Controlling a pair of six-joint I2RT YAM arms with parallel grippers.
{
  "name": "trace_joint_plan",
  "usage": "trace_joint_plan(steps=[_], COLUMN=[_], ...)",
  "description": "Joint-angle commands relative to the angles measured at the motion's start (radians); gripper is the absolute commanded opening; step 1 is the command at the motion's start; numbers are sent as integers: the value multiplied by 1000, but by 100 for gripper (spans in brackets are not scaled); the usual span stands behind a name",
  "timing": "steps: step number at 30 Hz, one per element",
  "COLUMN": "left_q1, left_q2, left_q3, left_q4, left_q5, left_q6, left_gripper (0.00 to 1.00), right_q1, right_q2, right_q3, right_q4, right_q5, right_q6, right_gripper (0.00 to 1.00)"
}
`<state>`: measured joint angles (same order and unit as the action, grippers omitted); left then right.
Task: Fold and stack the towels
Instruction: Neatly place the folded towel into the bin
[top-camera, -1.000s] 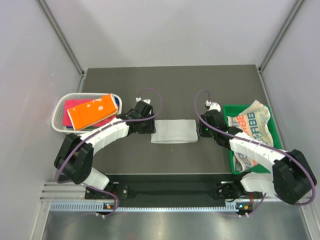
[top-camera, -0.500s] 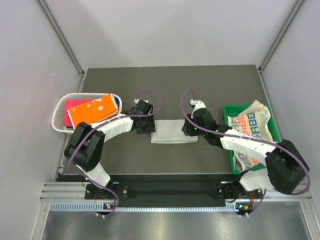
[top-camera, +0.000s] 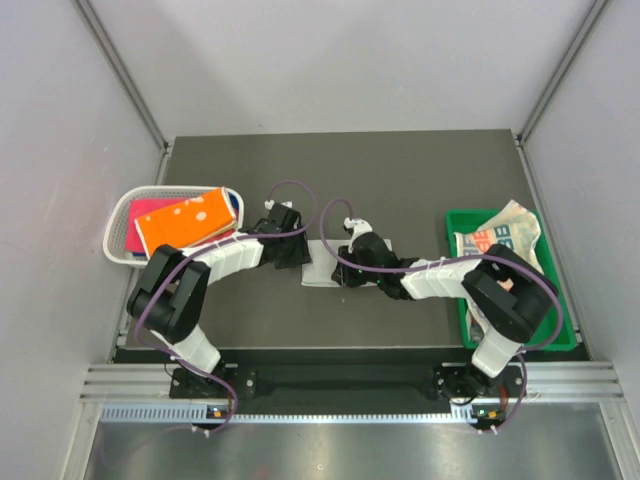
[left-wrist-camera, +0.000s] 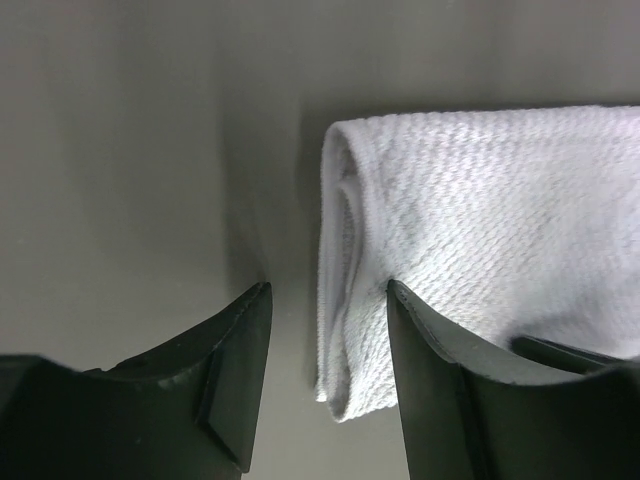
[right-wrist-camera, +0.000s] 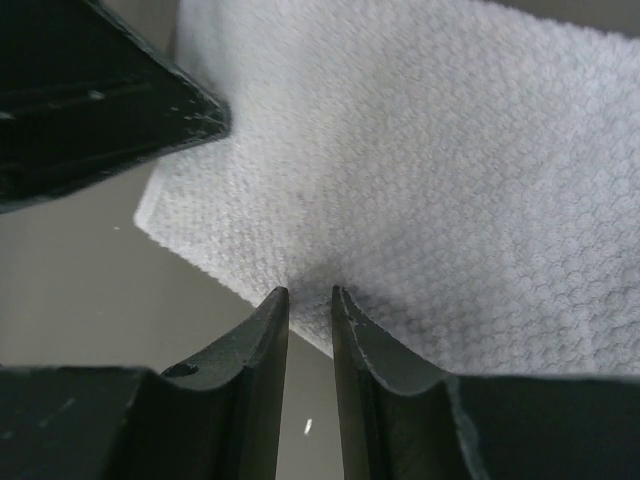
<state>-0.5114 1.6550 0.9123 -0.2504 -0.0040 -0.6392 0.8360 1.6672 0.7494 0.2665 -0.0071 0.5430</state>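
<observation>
Far left of the pale grey towel (top-camera: 320, 268) sits the white basket (top-camera: 118, 215), already holding the orange dotted towel (top-camera: 185, 222) on top of a pink one (top-camera: 150, 208) and a blue one (top-camera: 235, 203). I count those three as folded and stacked. Right at the grey towel's left end is my left gripper (left-wrist-camera: 327, 290), low on the table, fingers apart and straddling the doubled edge, one finger lying on the cloth and the other on bare table beside it.

On the towel itself, near that same left end, is the right gripper (right-wrist-camera: 308, 295). Its fingers are drawn almost together at the near edge. The weave puckers there, but whether cloth sits between them I cannot tell.

Well to the towel's right, the letter-print towel (top-camera: 505, 235) lies crumpled in the green tray (top-camera: 552, 275), so that one is still to do, and the grey one is mid-fold.

A second ago the grey towel lay as a long strip with the right gripper at its right end. Now that arm has swept across to the left end and only a short piece of the towel shows, while the left gripper has hardly moved.
</observation>
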Motion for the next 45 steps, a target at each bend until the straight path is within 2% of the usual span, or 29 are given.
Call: trace_joint_plan(steps=[1,9,23,27,30,32,33,37,41,42,45], left_q1=[2,5,-29,-45,-52,-52,-52,-52,-55,-55,-55], left_q2=[-11,34,127,131,129,126,124,83,31,22,-23], left_q3=[-49,-44,-46,-33,-21,-10,-1,89,207,229,292], left_q4=[46,8,3,2,-18,-30,-61,-172,-338,-367,-460], left_q5=[65,65,16,27,18,12,13,-115,-319,-412,-569], left_q6=[-19,-20,-51,-66,-70,-65,-56,-8,62,91,147], left_gripper=[55,57,46,35,17,0,0,0,0,0,0], right_q1=[17,17,17,15,12,8,3,-12,-35,-44,-61], right_q2=[43,63,40,37,25,3,-26,-128,-225,-251,-270], right_q3=[-33,-71,-61,-58,-55,-42,-38,17,70,76,87], right_q4=[111,142,135,134,129,105,91,-17,-113,-130,-133], right_q5=[-13,-14,-31,-45,-56,-74,-77,-59,-10,-1,35], right_q6=[37,64,60,61,71,72,72,39,-8,-17,-46], right_gripper=[24,23,22,22,22,22,22,25,29,29,29])
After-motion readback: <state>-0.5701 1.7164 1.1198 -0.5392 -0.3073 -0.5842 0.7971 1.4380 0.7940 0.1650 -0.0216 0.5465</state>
